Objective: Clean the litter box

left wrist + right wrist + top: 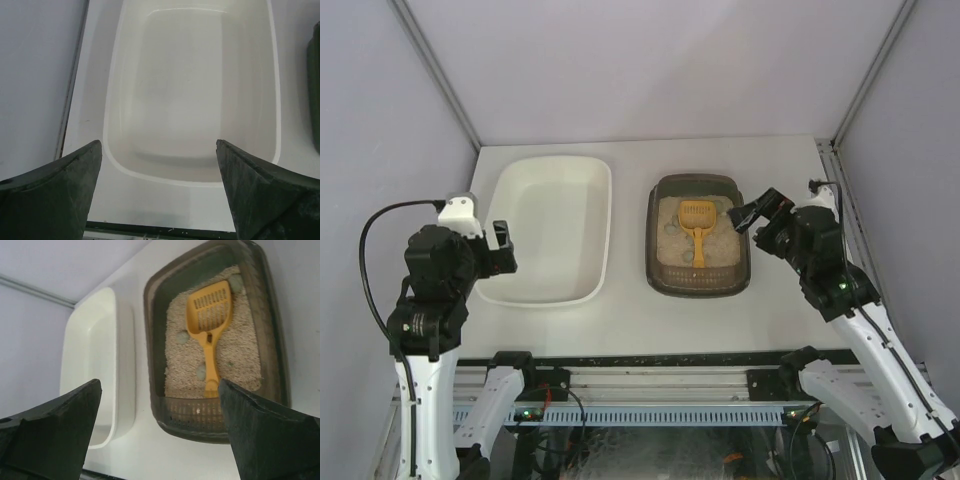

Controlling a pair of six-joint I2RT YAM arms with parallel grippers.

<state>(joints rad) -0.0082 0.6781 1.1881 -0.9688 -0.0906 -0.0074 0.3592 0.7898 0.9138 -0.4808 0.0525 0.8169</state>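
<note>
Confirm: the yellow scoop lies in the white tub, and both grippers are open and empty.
One thing is wrong: the yellow scoop lies in the litter box, not the white tub; the right wrist view shows it. The left gripper and right gripper are open and empty.

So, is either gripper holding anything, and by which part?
Nothing is held: left gripper and right gripper are open; the yellow plastic scoop lies in the dark plastic litter box.

you've got a white table (pixel 630 320) boxed in by pale grey walls (pixel 650 60) — soft, even light. metal struts (pixel 435 70) run up both back corners.
</note>
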